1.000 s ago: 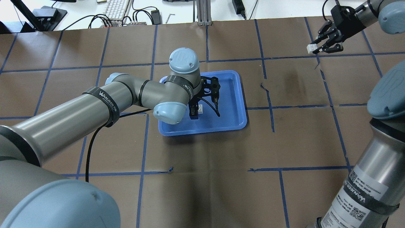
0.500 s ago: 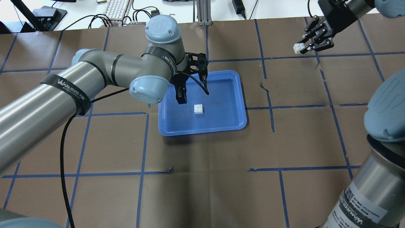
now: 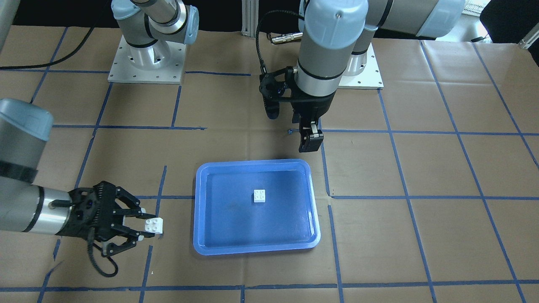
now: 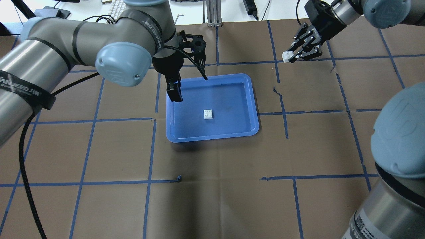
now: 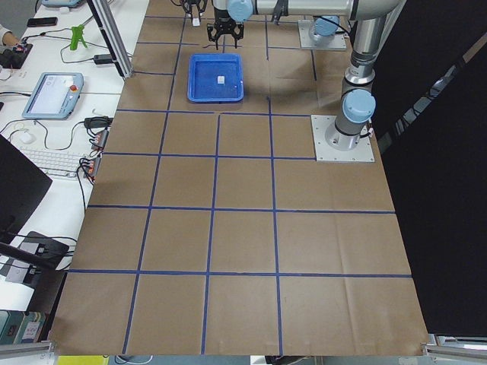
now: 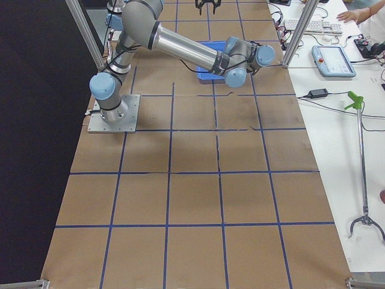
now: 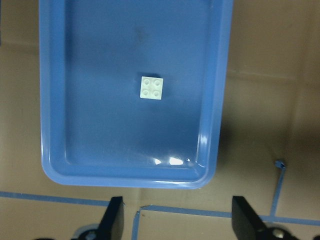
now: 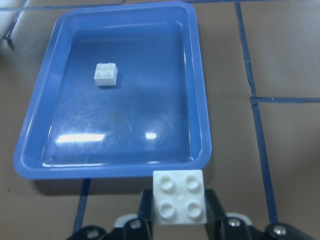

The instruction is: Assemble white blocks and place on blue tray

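Note:
One white block point(image 4: 208, 114) lies studs up in the middle of the blue tray point(image 4: 212, 137). It also shows in the front view point(image 3: 260, 196), the left wrist view point(image 7: 152, 88) and the right wrist view point(image 8: 106, 73). My left gripper point(image 4: 188, 84) is open and empty, raised well above the tray's left side; its fingertips point(image 7: 112, 220) show just outside the tray's edge in its wrist view. My right gripper point(image 4: 289, 56) is shut on the second white block point(image 4: 285, 56), held in the air to the right of the tray point(image 8: 115, 170). The held block point(image 8: 180, 197) shows close up, studs toward the camera.
Brown paper with a blue tape grid covers the table. A keyboard point(image 4: 121, 10) and cables lie beyond the far edge. An aluminium post point(image 4: 212, 13) stands at the back centre. The two arm bases point(image 3: 145, 63) are bolted on the robot's side.
My left gripper has let go of the block on the tray, lifted off and drawn back to the tray's left. My right gripper has carried its block leftward, closer to the tray.

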Controlling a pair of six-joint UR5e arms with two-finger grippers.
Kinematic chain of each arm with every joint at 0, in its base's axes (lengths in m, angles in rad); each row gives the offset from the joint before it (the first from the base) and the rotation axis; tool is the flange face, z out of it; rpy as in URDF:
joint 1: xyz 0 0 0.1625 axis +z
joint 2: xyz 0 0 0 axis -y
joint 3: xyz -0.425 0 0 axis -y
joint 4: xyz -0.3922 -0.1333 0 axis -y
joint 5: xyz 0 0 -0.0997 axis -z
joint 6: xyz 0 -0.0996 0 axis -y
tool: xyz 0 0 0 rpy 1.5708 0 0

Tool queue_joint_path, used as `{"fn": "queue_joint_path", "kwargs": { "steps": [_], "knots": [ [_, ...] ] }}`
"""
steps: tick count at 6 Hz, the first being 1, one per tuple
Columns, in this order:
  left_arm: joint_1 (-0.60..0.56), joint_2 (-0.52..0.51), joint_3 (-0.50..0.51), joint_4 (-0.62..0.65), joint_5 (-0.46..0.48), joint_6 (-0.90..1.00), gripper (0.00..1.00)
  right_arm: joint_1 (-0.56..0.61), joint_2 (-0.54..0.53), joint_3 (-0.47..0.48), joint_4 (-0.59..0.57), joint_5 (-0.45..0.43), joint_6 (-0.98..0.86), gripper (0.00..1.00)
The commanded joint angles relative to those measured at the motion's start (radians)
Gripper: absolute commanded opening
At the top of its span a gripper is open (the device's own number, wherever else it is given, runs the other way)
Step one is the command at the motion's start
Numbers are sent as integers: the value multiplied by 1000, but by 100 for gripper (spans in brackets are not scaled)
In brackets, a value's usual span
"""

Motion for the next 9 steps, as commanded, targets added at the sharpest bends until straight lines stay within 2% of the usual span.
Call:
{"fn": "queue_joint_path", "kwargs": {
  "steps": [1, 2, 3, 4, 5, 6, 8, 9],
  "knots": [
    [11, 50, 6, -10, 39, -252, 99, 132, -5, 132, -277, 7, 200, 26],
    [43, 54, -14, -10, 101, -440, 99, 189, -6, 228, -461, 4, 307, 26],
    [54, 64, -18, -10, 103, -633, 99, 217, -10, 317, -632, -4, 399, 26],
    [56, 66, -22, -9, 102, -963, 99, 222, -40, 452, -811, -6, 490, 26],
    [65, 66, -20, 40, 97, -1234, 99, 224, -69, 529, -861, -6, 489, 26],
    [66, 66, -22, 82, 94, -1362, 99, 225, -59, 569, -933, -1, 489, 26],
    [83, 67, -14, 79, 90, -1345, 99, 230, -34, 571, -957, 2, 492, 26],
    [114, 70, -11, 77, 68, -1237, 99, 246, -26, 568, -960, 2, 492, 26]
  ]
}}
